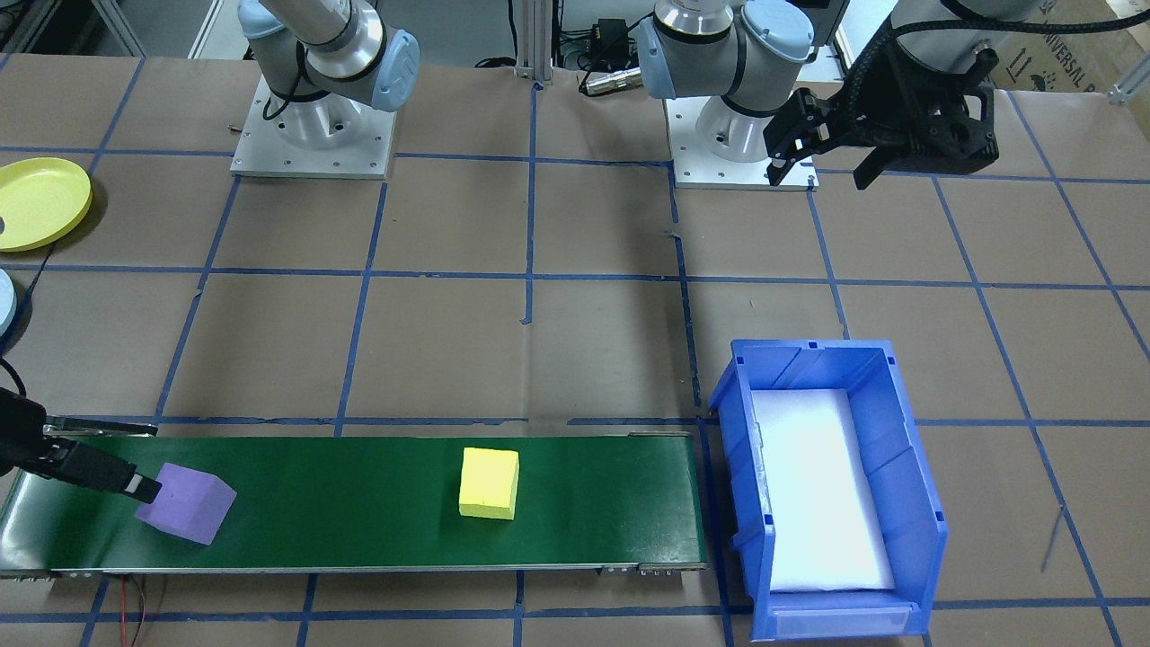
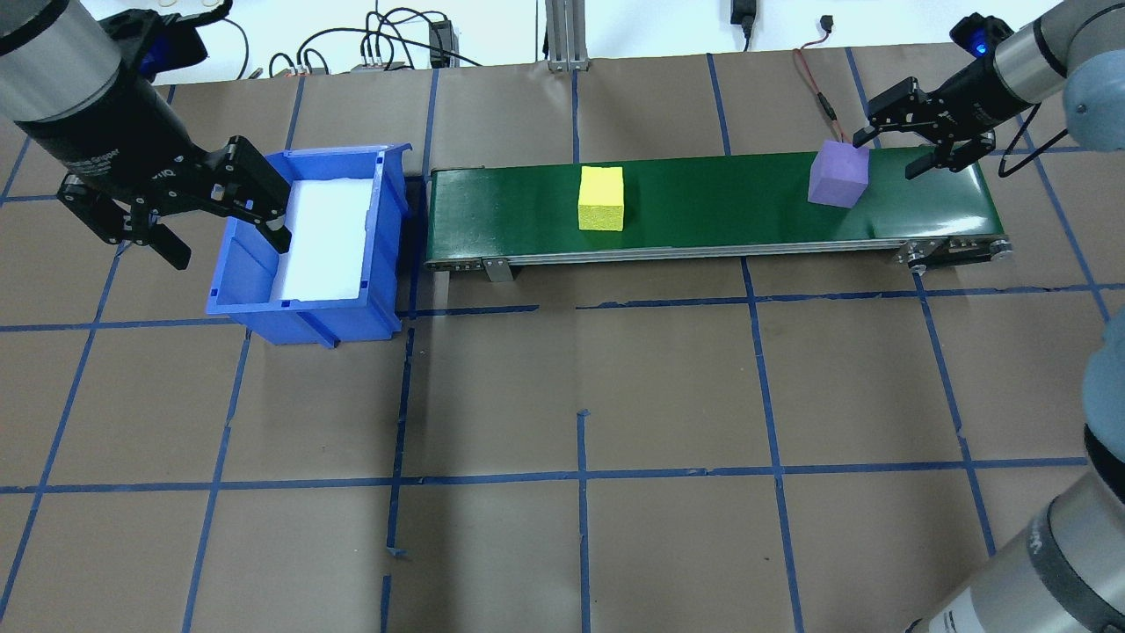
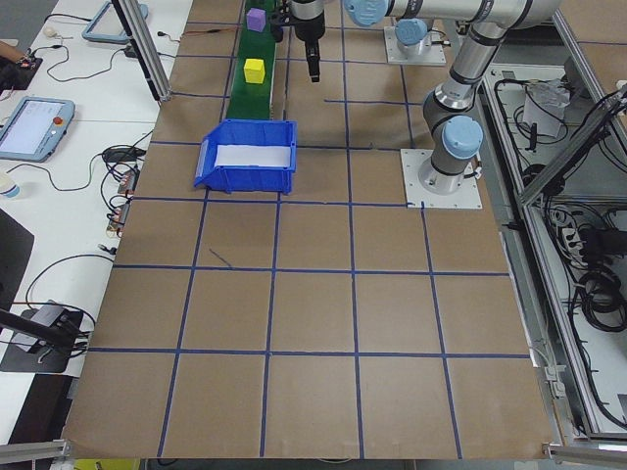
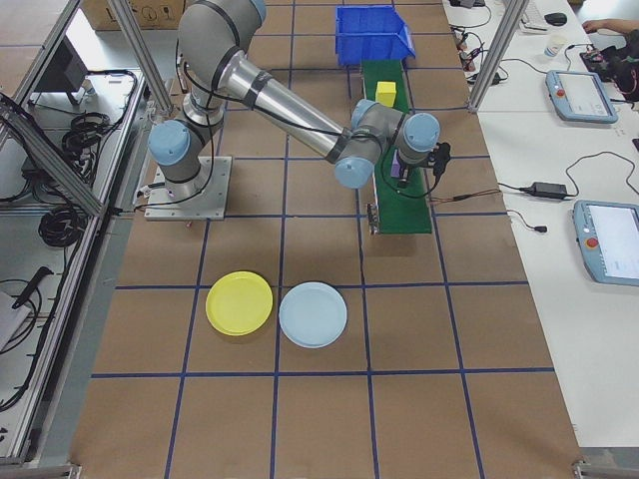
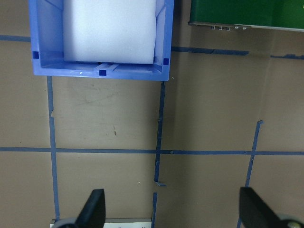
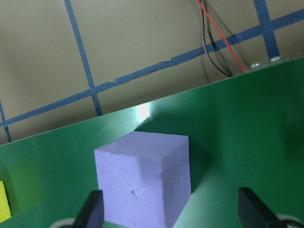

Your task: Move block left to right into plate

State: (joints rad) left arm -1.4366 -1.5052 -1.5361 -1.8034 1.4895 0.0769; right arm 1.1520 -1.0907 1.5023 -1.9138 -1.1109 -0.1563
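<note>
- Right gripper (image 2: 917, 132) wide open at the belt's (image 2: 703, 207) right end, one finger just touching the purple block (image 2: 839, 175), nothing gripped.
- Yellow block (image 2: 601, 198) mid-belt, untouched.
- Left gripper (image 2: 189, 214) spread open above bare table short of the blue bin (image 2: 303, 303), holding nothing.
- Yellow plate (image 4: 240, 302) and blue plate (image 4: 314, 314) well apart from the belt, both bare.
- Early going by the look of it: no block plated, grasp, lift and carry all remaining.
</note>
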